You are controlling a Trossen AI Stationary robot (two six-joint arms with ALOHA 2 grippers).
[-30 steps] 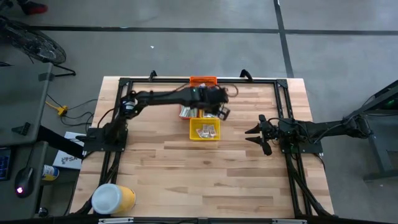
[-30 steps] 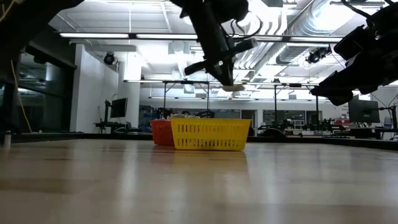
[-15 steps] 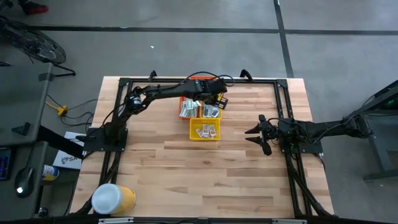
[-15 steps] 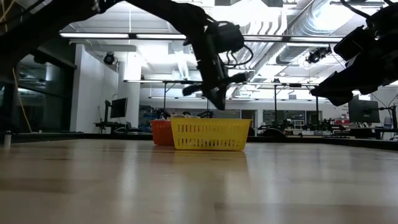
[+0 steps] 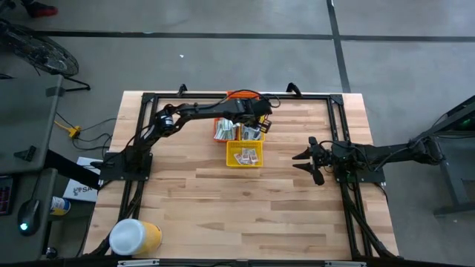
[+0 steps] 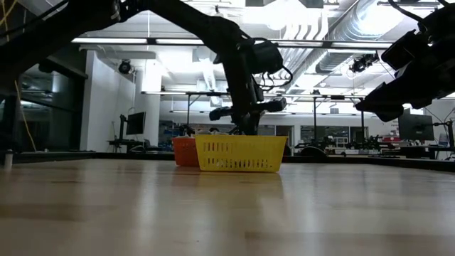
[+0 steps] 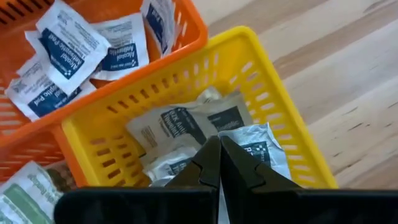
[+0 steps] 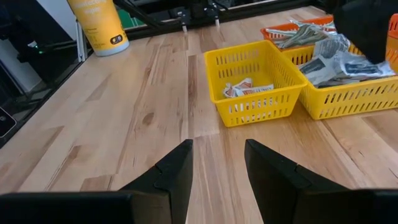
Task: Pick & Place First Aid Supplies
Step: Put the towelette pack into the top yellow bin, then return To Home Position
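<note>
Small flat packets fill several baskets at the table's far middle. White squares with blue marks [image 7: 68, 46] lie in an orange basket [image 7: 194, 32], and grey and silvery packets in a yellow basket [image 7: 273, 81] beside it. My left gripper [image 7: 219, 140] hangs low over that yellow basket [image 5: 252, 132], shut on a silvery-white packet [image 7: 256, 149]. In the low view its tips [image 6: 245, 129] are at the basket's rim. My right gripper [image 5: 303, 165] waits open at the table's right side, above the wood. My left gripper pinches the silvery-white packet by one edge [image 7: 231, 142] between its two shut fingertips. The fingers slant down from above. The packet sticks out to one side of them, over the yellow basket. Whether its lower end rests on the packets below, I cannot tell.
A second yellow basket [image 5: 243, 156] with a few packets stands just nearer than the others. A green-and-white packet [image 7: 25, 199] lies in a basket beside the orange one. A big yellow tub with a white lid [image 5: 133, 237] lies at the near left corner. A black frame [image 5: 148, 98] rims the table.
My left gripper has sunk from well above the baskets to the level of their rims and moved a little toward the table's far edge, still shut. The right arm has kept still.
</note>
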